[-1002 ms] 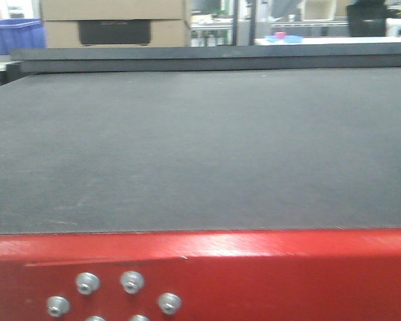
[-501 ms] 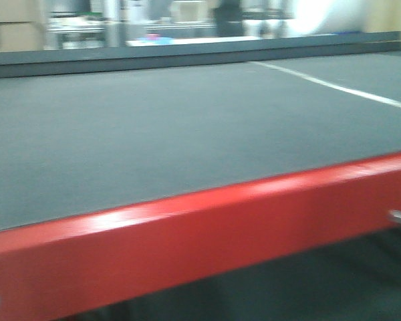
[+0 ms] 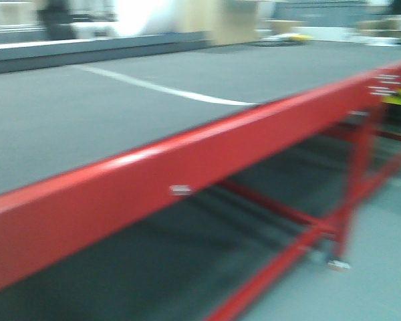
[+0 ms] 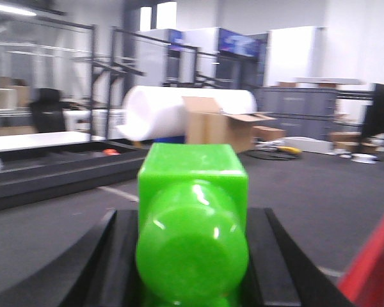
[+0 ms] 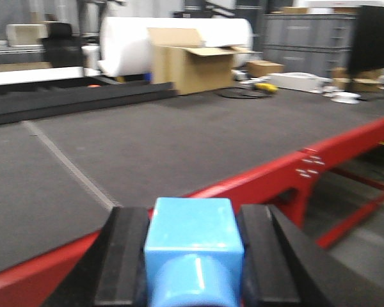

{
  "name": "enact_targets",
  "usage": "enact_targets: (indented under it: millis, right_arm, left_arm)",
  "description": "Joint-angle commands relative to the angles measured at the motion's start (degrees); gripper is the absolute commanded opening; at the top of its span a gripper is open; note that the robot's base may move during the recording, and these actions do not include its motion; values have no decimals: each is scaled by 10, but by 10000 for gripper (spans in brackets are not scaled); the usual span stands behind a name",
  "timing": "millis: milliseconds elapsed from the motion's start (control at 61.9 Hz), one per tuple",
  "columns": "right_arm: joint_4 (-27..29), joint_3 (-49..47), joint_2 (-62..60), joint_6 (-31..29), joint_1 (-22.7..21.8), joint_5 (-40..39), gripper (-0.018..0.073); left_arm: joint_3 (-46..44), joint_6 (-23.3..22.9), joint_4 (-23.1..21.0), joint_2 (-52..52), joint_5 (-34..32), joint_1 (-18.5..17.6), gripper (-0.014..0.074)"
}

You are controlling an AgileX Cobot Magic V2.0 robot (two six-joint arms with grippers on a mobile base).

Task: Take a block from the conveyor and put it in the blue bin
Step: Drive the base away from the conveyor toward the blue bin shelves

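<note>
My left gripper point(image 4: 192, 220) is shut on the bright green block point(image 4: 192, 192), which fills the gap between the black fingers point(image 4: 115, 256). My right gripper point(image 5: 193, 224) is shut on a light blue block point(image 5: 193, 233). Both are held above the near side of the conveyor. Its dark grey belt point(image 3: 67, 127) and red frame point(image 3: 187, 160) run diagonally through the blurred front view. The belt also shows in the left wrist view point(image 4: 294, 185) and the right wrist view point(image 5: 166, 141). The blue bin is out of view.
A white seam line point(image 3: 160, 90) crosses the belt. Red legs and braces point(image 3: 351, 194) stand on the grey floor at the right. Beyond the dark far rail point(image 5: 77, 99) are a cardboard box point(image 5: 185, 61), a big white roll point(image 5: 134, 38) and grey cabinets.
The front view has swung right along the conveyor. The red frame went from level to diagonal, and legs and floor came into view. The blue bin seen at the back left has left the view.
</note>
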Motion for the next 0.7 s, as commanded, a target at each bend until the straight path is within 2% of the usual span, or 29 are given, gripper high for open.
enact_targets:
  millis: [0,679]
  right_arm:
    - [1,0,-3,-1,0,-14,-162]
    - [1,0,-3,-1,0,-14,-162]
  left_arm:
    - [0,0,1,-3,-9,2,-111]
    - [0,0,1,-3,-9,2,-111]
